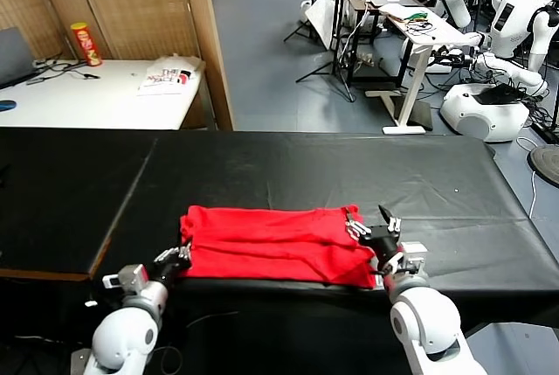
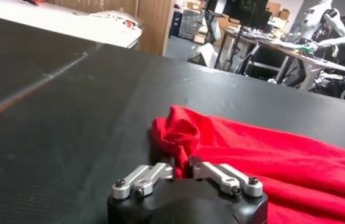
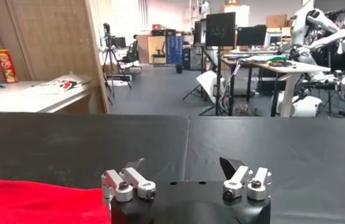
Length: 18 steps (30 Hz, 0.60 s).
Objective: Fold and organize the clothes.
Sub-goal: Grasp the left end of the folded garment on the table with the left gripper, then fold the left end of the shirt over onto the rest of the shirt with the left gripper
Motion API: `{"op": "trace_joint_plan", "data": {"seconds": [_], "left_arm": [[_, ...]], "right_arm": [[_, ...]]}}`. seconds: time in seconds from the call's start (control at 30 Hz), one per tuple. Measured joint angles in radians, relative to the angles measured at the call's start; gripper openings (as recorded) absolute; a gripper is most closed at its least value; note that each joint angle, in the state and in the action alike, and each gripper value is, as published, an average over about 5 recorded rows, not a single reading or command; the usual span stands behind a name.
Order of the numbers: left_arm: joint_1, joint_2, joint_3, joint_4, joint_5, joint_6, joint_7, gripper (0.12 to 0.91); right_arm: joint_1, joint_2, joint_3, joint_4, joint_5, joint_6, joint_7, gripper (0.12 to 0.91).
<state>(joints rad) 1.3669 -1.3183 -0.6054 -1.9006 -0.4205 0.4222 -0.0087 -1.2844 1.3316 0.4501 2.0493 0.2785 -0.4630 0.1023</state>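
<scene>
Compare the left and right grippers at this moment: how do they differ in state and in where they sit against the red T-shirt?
The left gripper is shut, pinching a bunched fold of the red T-shirt at its near left corner; the right gripper stands wide open and holds nothing. The left gripper's fingers meet on cloth; the right gripper's fingers stand apart at the shirt's right end. The left sits low and the right higher, both at the near side of the black table.

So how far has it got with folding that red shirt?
Partly there, it seems. The red T-shirt already lies as a long folded band on the black table. The left gripper is shut on its bunched left end. The right gripper hangs open at the right end, gripping nothing. Folding the band shorter and tidying it looks still to do.
</scene>
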Motion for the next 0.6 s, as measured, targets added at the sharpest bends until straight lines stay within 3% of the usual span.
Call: {"op": "trace_joint_plan", "data": {"seconds": [0.2,0.43,0.6], "left_arm": [[-0.004,0.075,-0.043,0.022,0.195,-0.069,0.025,0.163],[0.004,0.252,-0.125,0.081,0.329,-0.140,0.028,0.163],[0.011,0.316,-0.131,0.070,0.334,-0.116,0.013,0.163]], "right_arm": [[-0.004,0.009,0.007,0.001,0.000,-0.001,0.001,0.798],[-0.012,0.028,0.007,0.003,-0.006,-0.001,0.002,0.798],[-0.024,0.033,0.006,0.012,-0.019,0.000,0.001,0.798]]}}
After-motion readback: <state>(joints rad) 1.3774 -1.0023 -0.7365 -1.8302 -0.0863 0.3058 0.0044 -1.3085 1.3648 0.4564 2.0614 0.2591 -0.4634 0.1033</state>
